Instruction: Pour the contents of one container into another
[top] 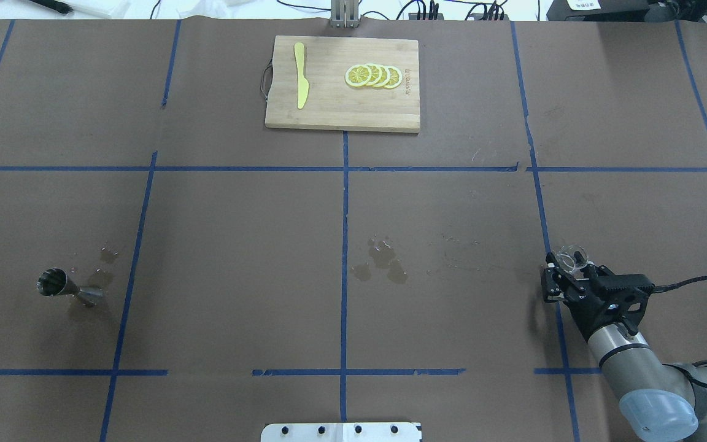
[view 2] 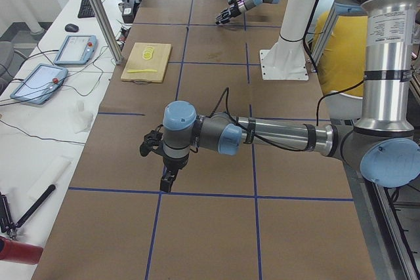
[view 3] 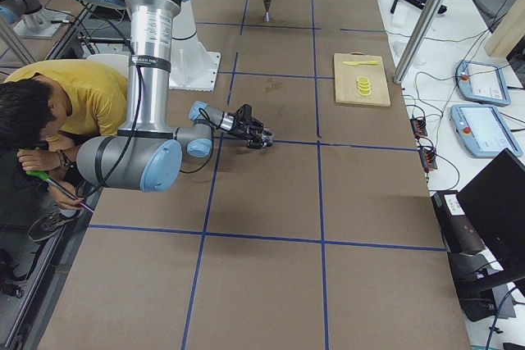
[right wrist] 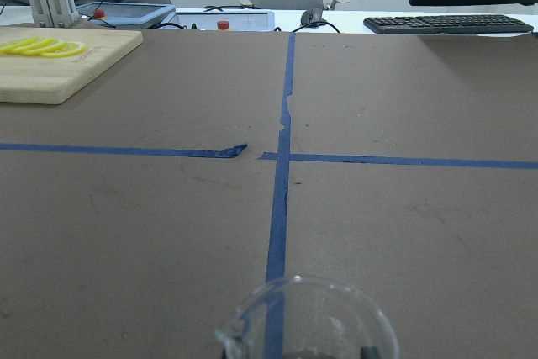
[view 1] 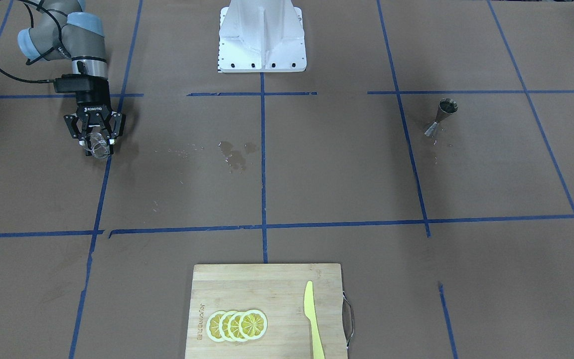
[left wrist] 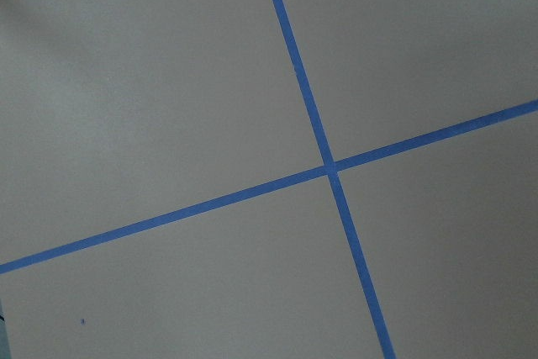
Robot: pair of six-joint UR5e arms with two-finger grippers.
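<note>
Opposite steep views over one table (top: 452,202)

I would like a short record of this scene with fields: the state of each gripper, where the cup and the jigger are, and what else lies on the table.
right gripper: shut on the glass cup, on the robot's right of the table
left gripper: over bare table; open or shut cannot be told
jigger: upright on the robot's left, far from both grippers
wet spots: table middle; smaller ones beside the jigger
cutting board: far edge, bearing lemon slices and a yellow knife
</note>
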